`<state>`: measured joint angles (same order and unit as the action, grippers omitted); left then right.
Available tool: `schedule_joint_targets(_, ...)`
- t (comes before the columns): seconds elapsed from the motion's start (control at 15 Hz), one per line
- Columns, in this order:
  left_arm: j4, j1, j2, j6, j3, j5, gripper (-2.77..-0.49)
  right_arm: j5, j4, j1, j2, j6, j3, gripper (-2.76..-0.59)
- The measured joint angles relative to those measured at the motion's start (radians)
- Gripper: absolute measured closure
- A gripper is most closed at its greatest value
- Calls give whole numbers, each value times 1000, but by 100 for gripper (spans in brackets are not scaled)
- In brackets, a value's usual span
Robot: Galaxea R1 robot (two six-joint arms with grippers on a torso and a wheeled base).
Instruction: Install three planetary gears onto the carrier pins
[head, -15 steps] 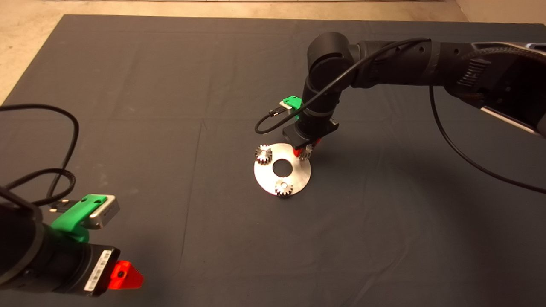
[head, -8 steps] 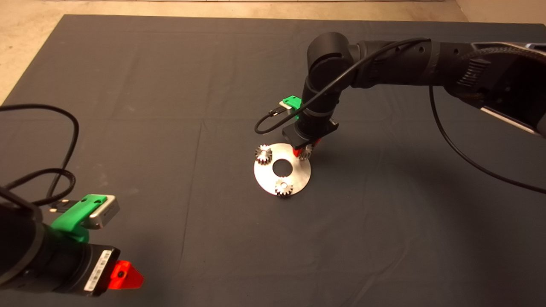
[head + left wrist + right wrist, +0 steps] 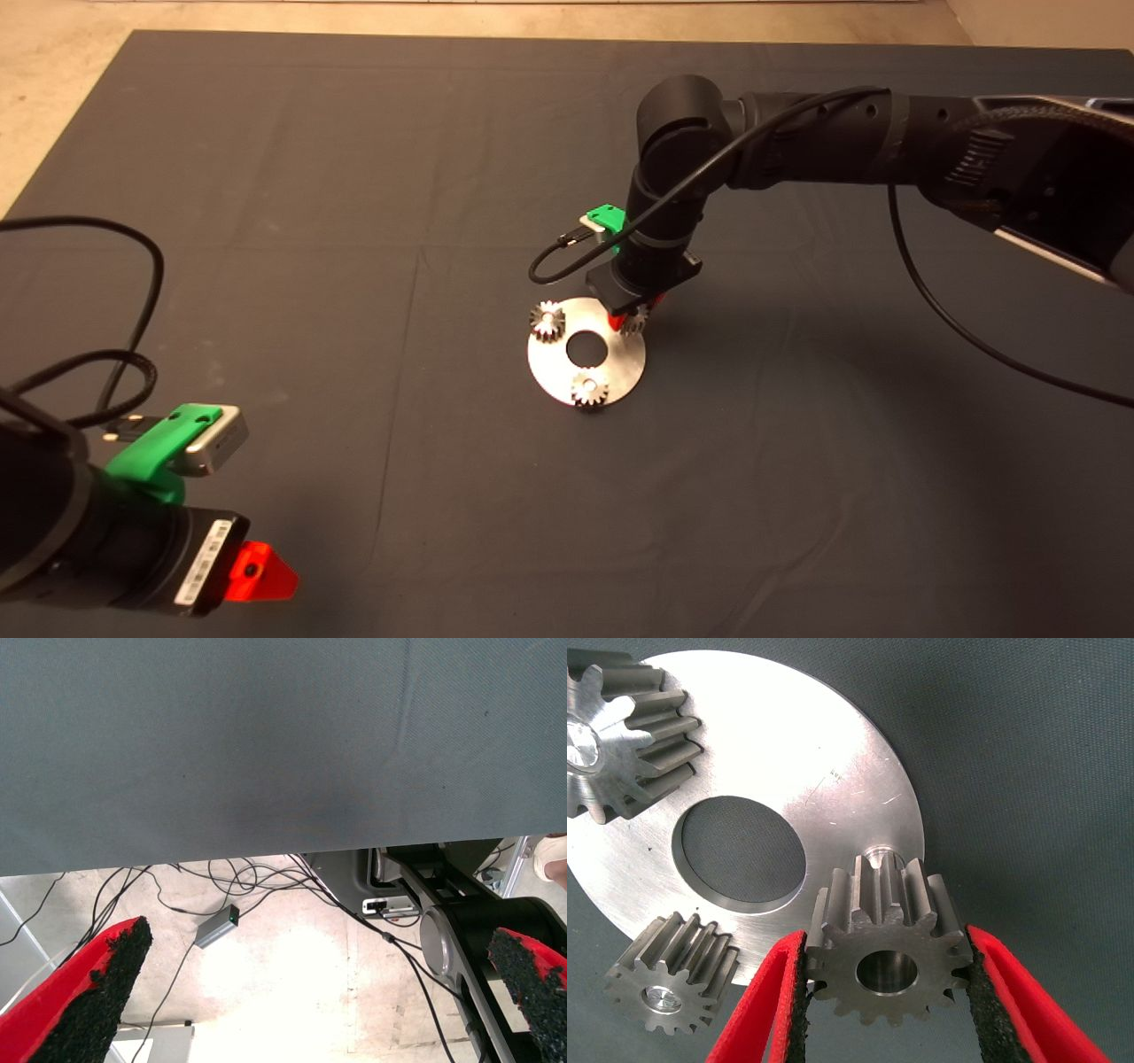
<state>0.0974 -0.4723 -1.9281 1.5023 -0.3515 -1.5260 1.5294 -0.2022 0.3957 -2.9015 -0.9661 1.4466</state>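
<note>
On the dark grey mat [image 3: 354, 266], the flat round silver disc [image 3: 620, 368] hasn't budged and two small toothed metal gears [image 3: 589, 388] sit on their pegs. The right gripper [image 3: 888, 992] is clamped on the third gear [image 3: 888, 961], still about as high as before, above the bare peg [image 3: 879, 853]. The left gripper [image 3: 310, 992] is parked lower left, fingers apart.

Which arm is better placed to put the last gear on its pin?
The right. Its end effector already grips the third gear just beside the free pin; the left end effector waits far away, open.
</note>
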Motion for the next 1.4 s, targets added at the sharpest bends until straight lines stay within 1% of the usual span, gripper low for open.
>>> schedule_joint_targets(0.6,0,0,0,0,0,0,-277,0,0,0,0,0,3,-105)
schedule_joint_targets(0.8,0,0,14,-1,0,0,-277,-1,0,0,0,0,8,-105)
schedule_joint_targets(1.0,0,0,14,-12,0,0,-277,-4,0,0,0,0,10,-105)
schedule_joint_targets(1.4,0,0,14,-16,0,0,-277,-3,0,0,0,0,10,-105)
